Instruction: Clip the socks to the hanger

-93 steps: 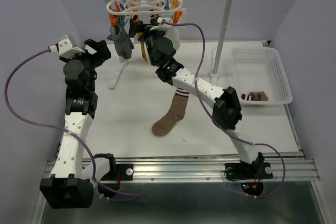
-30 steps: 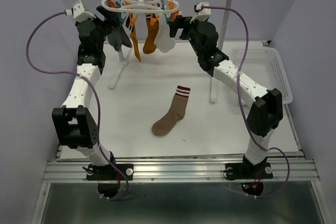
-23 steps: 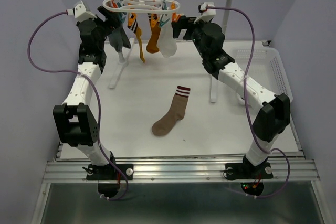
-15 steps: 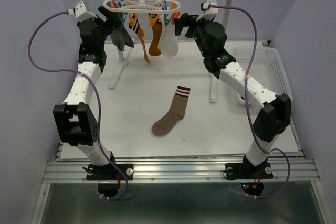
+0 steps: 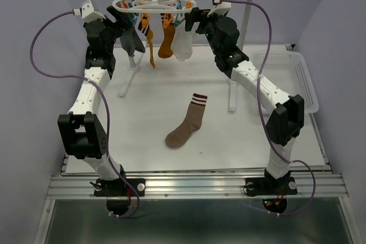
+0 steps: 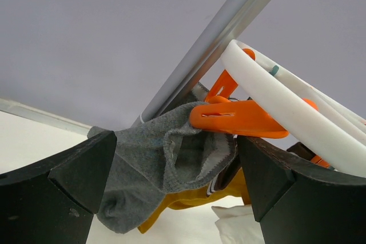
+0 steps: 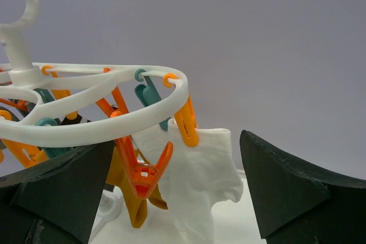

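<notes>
The white oval hanger (image 5: pixel 154 6) hangs from the rail with a grey sock (image 5: pixel 131 42), a mustard sock (image 5: pixel 150 47), an orange sock (image 5: pixel 166 43) and a white sock (image 5: pixel 183 45) clipped to it. A brown striped sock (image 5: pixel 187 123) lies on the table. My left gripper (image 5: pixel 122 20) is open at the hanger's left end; the grey sock (image 6: pixel 163 155) hangs between its jaws from an orange clip (image 6: pixel 237 119). My right gripper (image 5: pixel 192 22) is open at the right end, facing the white sock (image 7: pixel 200 181) and its orange clip (image 7: pixel 186 121).
The metal rail stand (image 5: pixel 243 38) with white posts holds the hanger. A white perforated basket (image 5: pixel 303 81) sits at the right, partly behind my right arm. An empty orange clip (image 7: pixel 140 167) dangles beside the white sock.
Both arms moved to the hanger's ends. In the last second the right gripper drew back slightly, then returned toward the hanger; the socks swung. The left arm stayed nearly still in that second.
</notes>
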`<state>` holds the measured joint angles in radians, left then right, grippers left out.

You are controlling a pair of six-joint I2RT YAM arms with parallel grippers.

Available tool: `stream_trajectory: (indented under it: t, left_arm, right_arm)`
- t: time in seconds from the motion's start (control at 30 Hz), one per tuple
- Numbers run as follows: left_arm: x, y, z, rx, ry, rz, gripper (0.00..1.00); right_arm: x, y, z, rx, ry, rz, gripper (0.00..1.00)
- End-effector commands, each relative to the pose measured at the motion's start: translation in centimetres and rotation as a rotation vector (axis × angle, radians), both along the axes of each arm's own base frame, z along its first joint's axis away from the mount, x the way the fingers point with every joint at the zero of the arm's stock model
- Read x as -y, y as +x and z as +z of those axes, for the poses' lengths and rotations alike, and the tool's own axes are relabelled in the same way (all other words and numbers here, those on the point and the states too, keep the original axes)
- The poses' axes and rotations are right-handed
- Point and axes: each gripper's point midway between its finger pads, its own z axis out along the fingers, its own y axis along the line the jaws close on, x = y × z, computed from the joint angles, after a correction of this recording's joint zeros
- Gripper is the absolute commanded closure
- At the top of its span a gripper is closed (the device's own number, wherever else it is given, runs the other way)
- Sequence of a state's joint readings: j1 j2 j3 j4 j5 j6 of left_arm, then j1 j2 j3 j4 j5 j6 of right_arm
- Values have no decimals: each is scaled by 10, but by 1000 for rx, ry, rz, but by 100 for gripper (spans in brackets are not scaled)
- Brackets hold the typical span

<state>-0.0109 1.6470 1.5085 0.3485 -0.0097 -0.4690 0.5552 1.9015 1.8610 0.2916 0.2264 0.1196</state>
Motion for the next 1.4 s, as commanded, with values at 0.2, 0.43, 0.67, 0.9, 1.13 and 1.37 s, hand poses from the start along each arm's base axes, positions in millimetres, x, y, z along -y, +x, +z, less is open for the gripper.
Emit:
stream_trajectory:
  t: [0.2, 0.43, 0.67, 0.9, 1.13, 1.37]
  left_arm:
    - [-3, -12, 52, 125, 19, 10, 1]
    - [-3, -12, 51, 122, 21, 10, 1]
    - [-3, -10, 49, 117, 20, 7, 1]
    - [-2, -8, 47, 110, 20, 3, 1]
    - [-2, -8, 49, 113, 23, 4, 1]
    - [-2, -8, 49, 108, 22, 1, 1]
  right_arm:
    - [-9, 0, 41, 89, 136, 67, 22]
    - [-5, -3, 48, 112, 143, 59, 33]
    - [-5, -6, 52, 123, 140, 64, 44]
    - [-2, -6, 56, 130, 145, 52, 50]
    - [-1, -8, 58, 131, 143, 51, 68]
    - [-5, -11, 62, 137, 137, 82, 87]
